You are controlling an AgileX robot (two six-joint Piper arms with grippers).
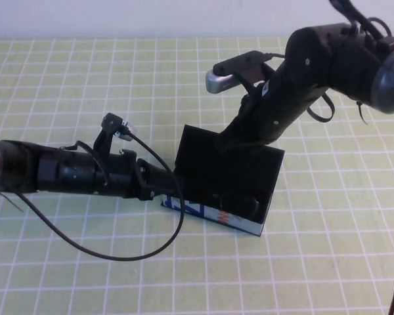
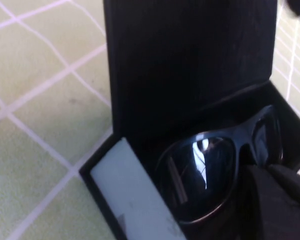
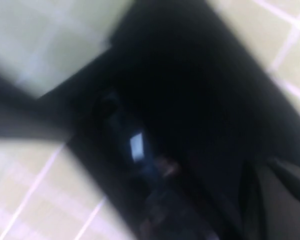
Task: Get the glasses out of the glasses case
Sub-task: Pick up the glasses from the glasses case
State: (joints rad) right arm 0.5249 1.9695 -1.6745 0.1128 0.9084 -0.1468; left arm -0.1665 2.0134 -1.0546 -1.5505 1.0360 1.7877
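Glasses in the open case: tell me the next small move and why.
Probably lower the shut right hand off the raised matte black lid, opening it over the black dark-lensed plastic glasses, which lie inside the rectangular black glasses case. The left hand is at the case's end.

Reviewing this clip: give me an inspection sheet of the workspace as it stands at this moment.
Surface: green grid mat, bare around the case.
Job's things: glasses case open, lid up; glasses lying inside.
Clutter: nothing seen.
Grippers: left gripper at the case's left end, a finger by the glasses; right gripper shut, at the raised lid.
Cables: black cable looping from the left arm over the mat.
Surroundings: pale wall behind.
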